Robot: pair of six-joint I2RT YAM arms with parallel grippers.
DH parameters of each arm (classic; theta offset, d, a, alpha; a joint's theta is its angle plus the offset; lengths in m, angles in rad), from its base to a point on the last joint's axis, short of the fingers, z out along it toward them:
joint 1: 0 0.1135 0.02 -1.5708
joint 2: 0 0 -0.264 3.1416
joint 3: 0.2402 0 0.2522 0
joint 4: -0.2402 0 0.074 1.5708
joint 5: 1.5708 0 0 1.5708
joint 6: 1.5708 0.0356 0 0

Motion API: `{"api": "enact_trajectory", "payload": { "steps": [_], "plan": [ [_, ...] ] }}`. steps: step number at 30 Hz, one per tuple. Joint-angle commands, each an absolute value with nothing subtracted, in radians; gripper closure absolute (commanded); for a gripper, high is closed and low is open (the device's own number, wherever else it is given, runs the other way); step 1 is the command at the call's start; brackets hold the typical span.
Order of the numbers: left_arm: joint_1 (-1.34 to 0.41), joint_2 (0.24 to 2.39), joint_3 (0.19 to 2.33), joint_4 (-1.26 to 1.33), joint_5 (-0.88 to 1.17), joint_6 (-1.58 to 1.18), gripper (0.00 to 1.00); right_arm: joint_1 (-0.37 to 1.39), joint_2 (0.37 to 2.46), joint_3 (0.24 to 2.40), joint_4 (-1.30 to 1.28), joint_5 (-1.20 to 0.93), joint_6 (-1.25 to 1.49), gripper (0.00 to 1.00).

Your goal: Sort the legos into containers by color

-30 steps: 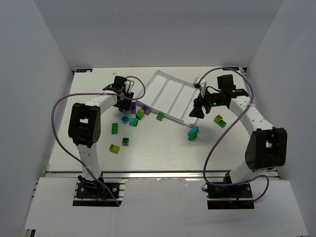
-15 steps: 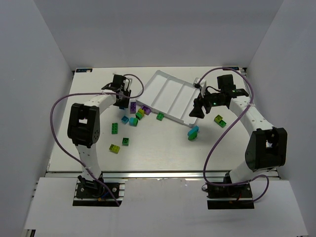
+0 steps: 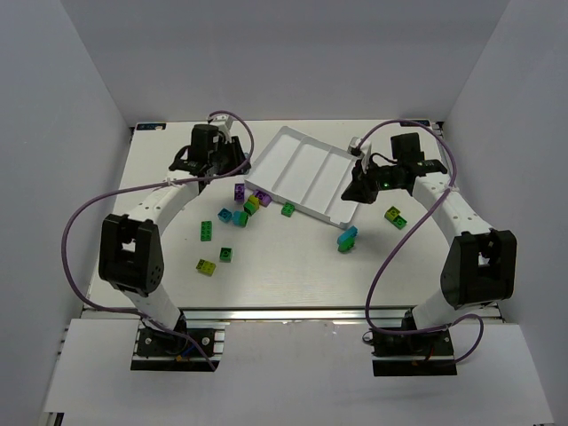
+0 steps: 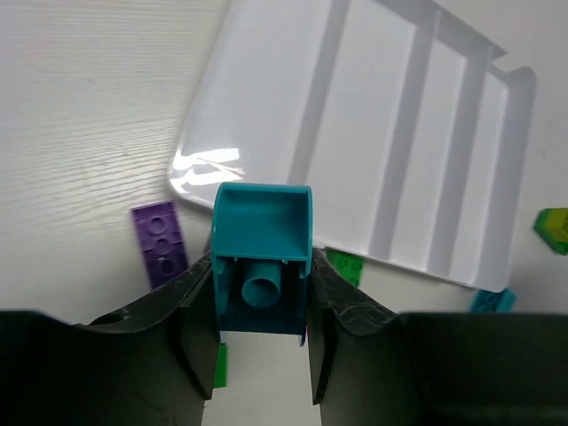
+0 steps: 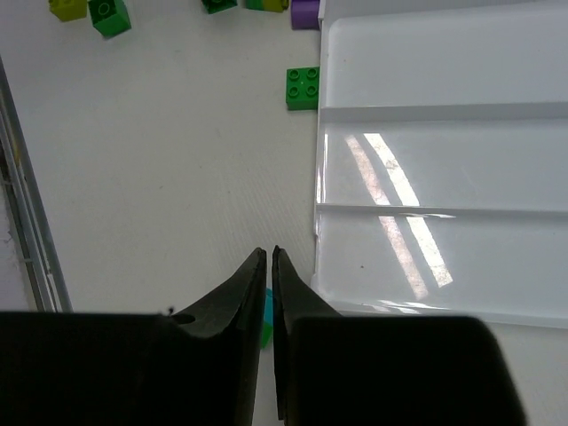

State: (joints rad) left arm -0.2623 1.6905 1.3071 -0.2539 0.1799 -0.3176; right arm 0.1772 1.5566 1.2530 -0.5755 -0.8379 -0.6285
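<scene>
My left fingers [image 4: 261, 277] are clenched on a cyan brick [image 4: 263, 222], one finger on each side, with its hollow underside and round tube turned toward my wrist camera. I hold it above the worktop [image 4: 80, 106], just by a corner of the white tray [image 4: 382, 133]. The tray's four long compartments run side by side, and the brick is in none of them. A flat purple brick [image 4: 161, 245] lies on the worktop below, close to that corner. My right fingers [image 5: 268, 257] are pressed together with nothing between them, over the worktop beside the tray's other end. A green brick [image 5: 303, 89] lies just beside the tray wall. The other legos lie on the worktop outside the tray: a mixed cluster [image 3: 241, 211] near my left fingers, a cyan-and-green pair [image 3: 347, 238] and a yellow-green brick [image 3: 395, 216] near my right.
</scene>
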Motion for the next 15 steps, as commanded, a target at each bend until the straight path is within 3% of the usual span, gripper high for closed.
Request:
{"api": "enact_trajectory", "payload": {
  "steps": [1, 6, 15],
  "plan": [
    [-0.288, 1.701, 1.339, -0.166, 0.249, -0.423, 1.00, 0.178, 1.520, 1.278, -0.519, -0.865, -0.582, 0.88],
    [-0.293, 1.804, 1.463, -0.178, 0.252, -0.477, 1.00, 0.179, 1.531, 1.285, -0.457, -0.818, -0.502, 0.83],
    [-0.296, 2.135, 1.828, -0.213, 0.262, -0.694, 1.00, 0.178, 1.545, 1.302, -0.413, -0.752, -0.408, 0.84]
  ]
}}
